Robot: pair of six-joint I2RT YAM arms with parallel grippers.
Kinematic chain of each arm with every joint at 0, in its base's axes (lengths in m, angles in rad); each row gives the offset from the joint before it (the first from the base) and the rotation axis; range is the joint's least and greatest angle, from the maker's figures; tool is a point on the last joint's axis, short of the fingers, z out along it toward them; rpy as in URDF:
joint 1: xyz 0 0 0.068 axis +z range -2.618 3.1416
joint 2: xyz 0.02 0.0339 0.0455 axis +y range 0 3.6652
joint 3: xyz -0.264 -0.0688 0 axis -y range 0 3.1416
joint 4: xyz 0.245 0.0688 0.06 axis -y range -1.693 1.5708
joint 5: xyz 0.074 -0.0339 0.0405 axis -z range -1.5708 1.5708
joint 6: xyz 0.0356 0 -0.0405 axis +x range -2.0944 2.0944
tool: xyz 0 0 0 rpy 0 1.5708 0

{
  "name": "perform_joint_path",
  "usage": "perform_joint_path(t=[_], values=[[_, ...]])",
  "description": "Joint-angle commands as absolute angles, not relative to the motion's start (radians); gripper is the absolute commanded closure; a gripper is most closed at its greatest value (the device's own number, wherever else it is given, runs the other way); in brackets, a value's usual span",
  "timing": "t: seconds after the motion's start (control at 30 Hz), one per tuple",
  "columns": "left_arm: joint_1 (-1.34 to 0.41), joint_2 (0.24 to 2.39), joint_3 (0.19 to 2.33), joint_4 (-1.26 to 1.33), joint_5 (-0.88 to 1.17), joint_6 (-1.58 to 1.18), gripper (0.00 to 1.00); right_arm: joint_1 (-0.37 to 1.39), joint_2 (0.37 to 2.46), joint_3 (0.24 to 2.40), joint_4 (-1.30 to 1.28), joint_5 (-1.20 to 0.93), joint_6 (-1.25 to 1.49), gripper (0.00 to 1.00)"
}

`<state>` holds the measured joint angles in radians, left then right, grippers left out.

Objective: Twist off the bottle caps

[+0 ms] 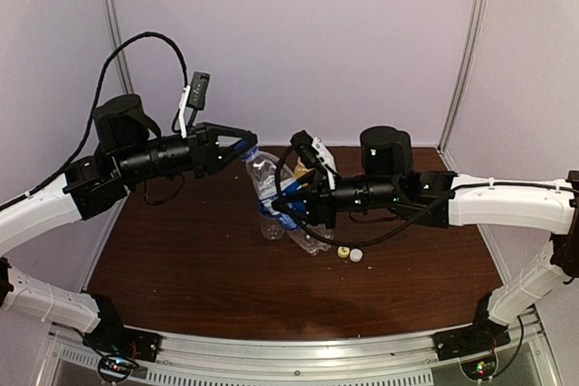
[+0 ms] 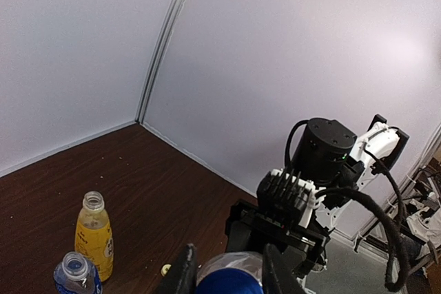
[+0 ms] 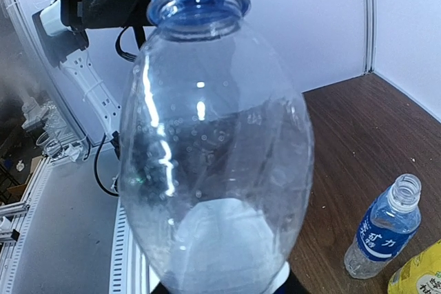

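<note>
Pinching the blue cap [image 2: 229, 284] atop the tall bottle [image 3: 213, 156], the left pincer [image 1: 241, 145] is clamped tight. The right pincer [image 1: 291, 209] grips that bottle by its body, above the table [image 1: 181, 259]. The yellow cap [image 1: 343, 252] and white cap [image 1: 356, 256] lie loose on the table. The yellow bottle [image 2: 94, 239] and short bottle [image 2: 74, 275] stand open. Two caps look done; the blue one is left.

Overhead view facing table [image 1: 181, 259], wrist views close, sharing clear bottle [image 3: 213, 170]
</note>
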<state>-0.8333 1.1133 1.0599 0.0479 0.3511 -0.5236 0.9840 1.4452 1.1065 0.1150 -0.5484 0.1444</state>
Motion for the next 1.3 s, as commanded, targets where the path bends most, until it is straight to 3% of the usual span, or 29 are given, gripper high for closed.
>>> perform_joint_path(t=[0.0, 0.2, 0.33, 0.57, 0.77, 0.9, 1.13, 1.27], values=[[-0.818, 1.094, 1.072, 0.063, 0.312, -0.483, 0.68, 0.968, 1.419, 1.115, 0.174, -0.54, 0.169, 0.71], [-0.816, 1.076, 1.08, 0.066, 0.368, -0.406, 0.31, 0.967, 1.419, 1.117, 0.184, -0.634, 0.178, 0.71], [-0.809, 1.064, 1.079, 0.073, 0.432, -0.361, 0.2, 0.968, 1.422, 1.117, 0.188, -0.705, 0.185, 0.71], [-0.761, 1.076, 1.066, 0.16, 0.69, -0.355, 0.19, 0.968, 1.433, 1.109, 0.236, -0.873, 0.211, 0.71], [-0.706, 1.125, 1.022, 0.385, 0.908, -0.519, 0.27, 0.968, 1.453, 1.117, 0.284, -0.957, 0.239, 0.71], [-0.706, 1.154, 1.025, 0.447, 0.971, -0.563, 0.33, 0.968, 1.463, 1.128, 0.288, -0.966, 0.246, 0.71], [-0.705, 1.168, 1.019, 0.479, 1.007, -0.587, 0.29, 0.968, 1.489, 1.142, 0.309, -0.974, 0.263, 0.71], [-0.706, 1.176, 1.019, 0.48, 1.015, -0.592, 0.35, 0.968, 1.498, 1.149, 0.322, -0.983, 0.271, 0.71]])
